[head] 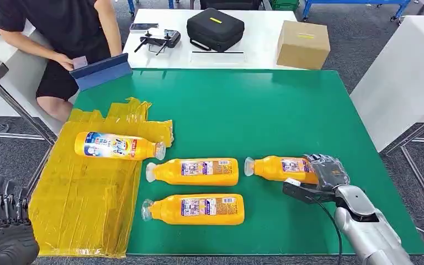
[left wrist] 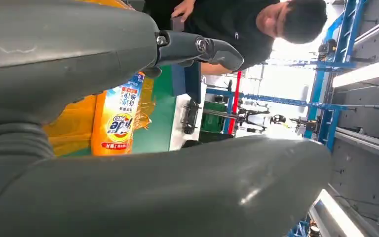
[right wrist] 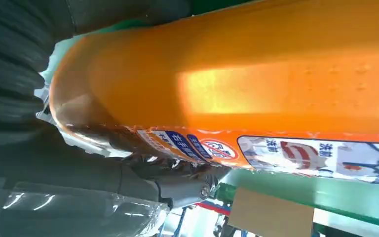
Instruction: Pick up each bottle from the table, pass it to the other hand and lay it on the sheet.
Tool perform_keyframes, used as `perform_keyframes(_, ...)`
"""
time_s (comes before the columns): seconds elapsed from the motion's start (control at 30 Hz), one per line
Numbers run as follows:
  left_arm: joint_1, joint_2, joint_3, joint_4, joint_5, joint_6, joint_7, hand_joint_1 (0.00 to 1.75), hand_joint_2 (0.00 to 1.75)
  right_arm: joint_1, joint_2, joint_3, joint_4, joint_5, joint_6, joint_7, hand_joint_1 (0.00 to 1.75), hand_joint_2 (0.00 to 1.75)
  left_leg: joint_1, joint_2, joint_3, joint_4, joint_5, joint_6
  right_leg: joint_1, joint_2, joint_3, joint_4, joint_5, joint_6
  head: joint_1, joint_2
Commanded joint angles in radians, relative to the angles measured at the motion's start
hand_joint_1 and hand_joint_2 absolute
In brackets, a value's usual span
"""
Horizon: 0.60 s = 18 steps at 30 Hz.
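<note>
Here the right hand (head: 327, 171) wraps its fingers (right wrist: 177, 185) around the rightmost bottle (head: 282, 168) (lying flat); left hand (head: 3, 212) spread, empty.

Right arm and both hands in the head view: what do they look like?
The right arm is a smooth silver shell with a black cable running along it and a black block at the wrist. The right hand is grey under a clear plastic cover. The left hand is dark grey, with ribbed segmented fingers.

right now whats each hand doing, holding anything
Left hand: open, holding nothing, off the table beside the yellow sheet.
Right hand: wrapped around the base end of the rightmost orange bottle, which lies on the green table.
</note>
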Motion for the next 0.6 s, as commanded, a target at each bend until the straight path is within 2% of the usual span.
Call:
perform_keyframes(0.03, -0.003, 0.021, 0.005, 0.021, 0.004, -0.003, 0.004, 0.0, 0.0, 0.017, 0.022, 0.017, 0.038, 0.0, 0.0, -0.001, 1.75, 1.75, 0.001, 0.0, 0.002, -0.001, 0.0, -0.003, 0.001, 0.0, 0.002, -0.001, 0.0, -0.002, 0.0, 0.0)
perform_keyframes(0.17, 0.016, 0.0, 0.017, 0.008, -0.003, -0.006, 0.01, 0.0, 0.0, 0.047, 0.016, -0.016, -0.059, -0.043, 0.008, -0.041, 1.75, 1.75, 0.002, 0.0, 0.002, -0.001, -0.001, -0.004, 0.001, -0.001, 0.003, -0.002, 0.0, -0.003, 0.0, 0.0)
perform_keyframes(0.27, 0.035, -0.02, 0.036, -0.001, -0.006, -0.023, 0.01, 0.0, 0.0, 0.107, -0.015, -0.06, -0.257, -0.1, 0.036, -0.05, 1.75, 1.75, 0.001, 0.0, 0.001, 0.0, -0.001, -0.004, 0.001, 0.0, 0.001, 0.0, -0.001, -0.003, 0.0, 0.0)
perform_keyframes(0.3, 0.037, -0.026, 0.042, -0.003, -0.008, -0.031, 0.011, 0.0, 0.0, 0.137, -0.03, -0.081, -0.349, -0.107, 0.05, -0.039, 1.75, 1.75, 0.001, 0.0, 0.0, 0.0, -0.001, -0.004, 0.001, 0.0, 0.001, 0.0, -0.001, -0.002, 0.0, 0.0)
perform_keyframes(0.33, 0.034, -0.025, 0.042, 0.0, -0.008, -0.041, 0.011, 0.0, 0.0, 0.171, -0.051, -0.113, -0.442, -0.083, 0.009, -0.014, 1.75, 1.75, 0.001, 0.0, 0.001, 0.0, -0.002, -0.005, 0.001, -0.001, 0.001, 0.0, -0.002, -0.003, 0.0, 0.0)
perform_keyframes(0.4, 0.007, -0.018, 0.037, 0.026, -0.01, -0.054, 0.013, 0.0, 0.0, 0.31, -0.112, -0.237, -0.69, -0.131, 0.079, 0.005, 1.75, 1.75, -0.001, -0.005, -0.003, 0.001, 0.0, -0.003, -0.001, -0.004, -0.002, 0.002, -0.002, -0.002, 0.0, 0.0)
perform_keyframes(0.43, 0.0, -0.019, 0.036, 0.034, -0.011, -0.053, 0.013, 0.0, 0.0, 0.352, -0.126, -0.283, -0.741, -0.154, 0.089, -0.006, 1.75, 1.75, -0.001, -0.008, -0.003, 0.002, -0.001, -0.005, -0.001, -0.007, -0.001, 0.003, -0.004, -0.003, 0.0, 0.0)
perform_keyframes(0.5, -0.003, -0.021, 0.035, 0.042, -0.009, -0.042, 0.007, 0.0, 0.0, 0.411, -0.177, -0.359, -0.788, -0.217, 0.102, -0.05, 1.75, 1.75, -0.001, -0.014, -0.007, 0.001, 0.0, -0.003, -0.001, -0.013, -0.004, 0.002, -0.004, -0.002, 0.0, 0.0)
perform_keyframes(0.6, 0.017, -0.037, 0.043, 0.03, -0.007, -0.03, -0.008, 0.0, 0.0, 0.401, -0.221, -0.402, -0.786, -0.306, 0.111, -0.106, 1.75, 1.75, -0.001, -0.013, -0.008, 0.001, -0.001, -0.003, -0.001, -0.012, -0.004, 0.001, -0.003, -0.001, 0.0, 0.0)
